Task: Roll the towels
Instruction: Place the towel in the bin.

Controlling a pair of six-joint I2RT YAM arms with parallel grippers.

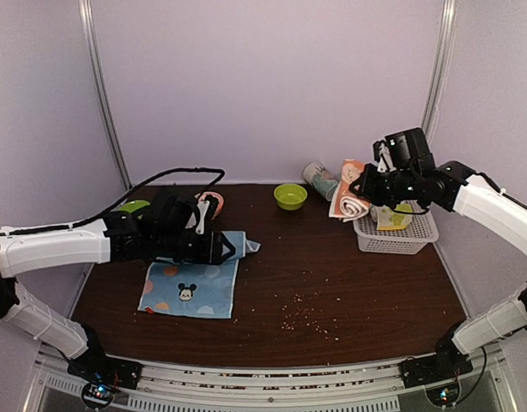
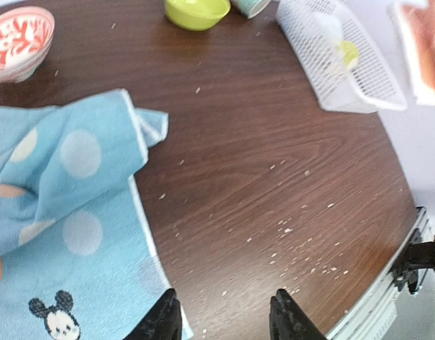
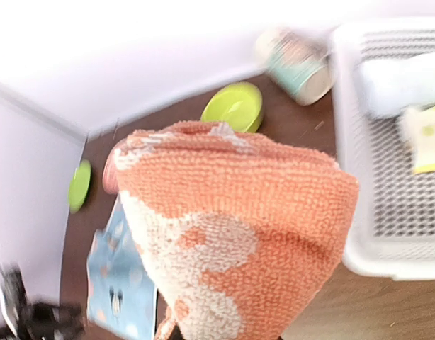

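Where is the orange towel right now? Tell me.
Top view: the orange towel is held by the right gripper at the right rear of the table, beside the white basket, right of the green bowl.

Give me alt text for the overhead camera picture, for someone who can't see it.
At a dark table, the right gripper holds a rolled orange towel beside a white basket, while the left gripper hovers open at the edge of a light blue Mickey towel lying mostly flat.
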